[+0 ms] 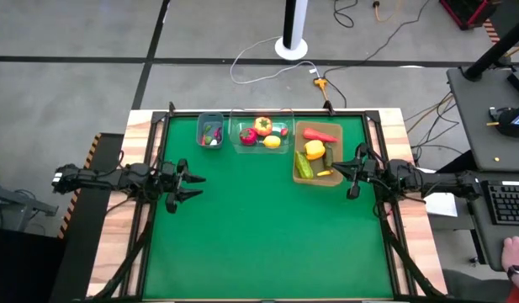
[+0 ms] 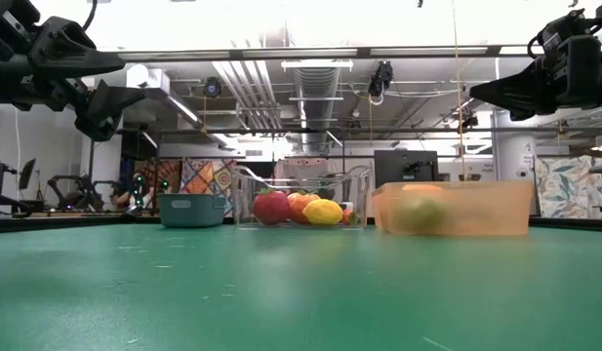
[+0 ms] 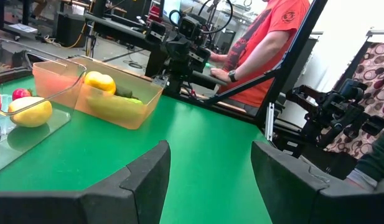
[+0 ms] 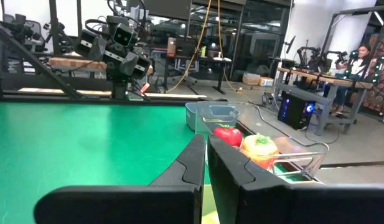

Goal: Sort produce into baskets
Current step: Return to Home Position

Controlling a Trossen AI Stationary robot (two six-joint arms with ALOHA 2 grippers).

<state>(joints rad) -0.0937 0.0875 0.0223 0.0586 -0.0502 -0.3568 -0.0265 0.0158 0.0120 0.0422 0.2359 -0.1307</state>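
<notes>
The bench [image 1: 267, 227] has no food left on its green top. All the produce sits inside the three baskets along the far edge, so the sorting looks done or nearly done.

The small blue-grey bin [image 1: 210, 130] is nearest the left arm. It holds tiny bits, too small to count. The clear tub [image 1: 261, 133] is in the middle and holds round things: a red piece [image 1: 247, 135], a smaller red one, a lemon [image 1: 272, 141] and an orange-yellow pepper [image 1: 263, 125]. That makes four that I can count. The tan tray [image 1: 319, 154] is nearest the right arm. It holds a red chilli [image 1: 320, 135], a yellow pepper [image 1: 315, 150], a green cucumber [image 1: 304, 166] and some smaller bits. It looks like round fruit goes in the tub and vegetables in the tray.

The left hand [image 1: 194, 187] hangs over the left side of the bench, its fingers half apart and holding nothing. The right hand [image 1: 336, 170] is just beside the tray, pinched tight with nothing in it. I think both are resting.
</notes>
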